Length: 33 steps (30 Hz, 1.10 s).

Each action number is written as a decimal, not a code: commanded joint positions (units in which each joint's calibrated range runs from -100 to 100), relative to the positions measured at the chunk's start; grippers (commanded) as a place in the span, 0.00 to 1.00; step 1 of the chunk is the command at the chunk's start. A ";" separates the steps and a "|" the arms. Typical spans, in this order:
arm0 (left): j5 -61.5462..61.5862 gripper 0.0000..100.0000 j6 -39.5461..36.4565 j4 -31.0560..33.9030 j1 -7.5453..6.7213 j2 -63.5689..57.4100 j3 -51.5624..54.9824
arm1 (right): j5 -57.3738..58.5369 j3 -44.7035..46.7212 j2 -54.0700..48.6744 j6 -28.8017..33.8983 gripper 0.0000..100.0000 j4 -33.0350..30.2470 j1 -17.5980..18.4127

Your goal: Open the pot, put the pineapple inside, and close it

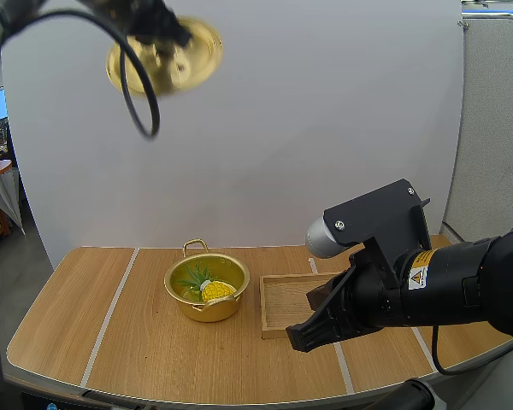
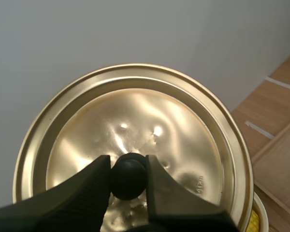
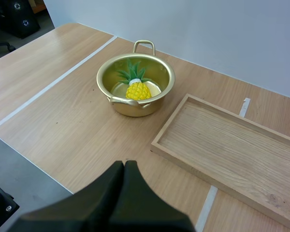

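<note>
The gold pot [image 1: 207, 287] [image 3: 135, 84] stands uncovered on the table, and the yellow pineapple [image 1: 215, 290] [image 3: 137, 88] with green leaves lies inside it. High above the table's left side, my left gripper [image 1: 158, 38] [image 2: 128, 175] is shut on the black knob [image 2: 128, 175] of the gold lid [image 1: 165, 58] [image 2: 135, 145], which is held tilted in the air. My right gripper [image 1: 301, 335] [image 3: 124, 166] hovers shut over the table's front, short of the pot and beside the tray, with nothing in it.
A wooden tray [image 1: 284, 304] [image 3: 232, 150] lies just right of the pot with nothing in it. Pale tape lines [image 1: 111, 312] run across the wooden tabletop. My right arm's black body [image 1: 427, 286] covers the table's right part.
</note>
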 commanded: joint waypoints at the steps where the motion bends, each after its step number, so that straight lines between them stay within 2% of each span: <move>1: 0.00 0.00 3.98 -3.48 -0.28 0.59 13.11 | 0.10 0.13 -0.49 -0.61 0.00 -0.47 -0.22; 5: -0.24 0.00 5.81 -3.61 -0.28 2.42 22.26 | 0.10 0.13 -0.49 -0.61 0.00 -0.55 -0.22; 13: -15.76 0.00 9.71 -6.09 -0.28 6.73 35.49 | 0.18 0.13 -0.49 -0.61 0.00 -1.68 -0.22; 17: -20.45 0.00 10.04 -6.43 -0.28 10.45 37.93 | 0.35 0.13 -0.49 -0.61 0.00 -1.79 -0.22; 26: -22.15 0.00 12.07 -10.14 -0.28 19.27 37.93 | 0.35 0.13 -0.49 -0.61 0.00 -1.79 -0.22; 33: -25.36 0.00 12.23 -10.38 -0.28 24.69 37.93 | 0.35 0.13 -0.49 -0.61 0.00 -1.79 -0.22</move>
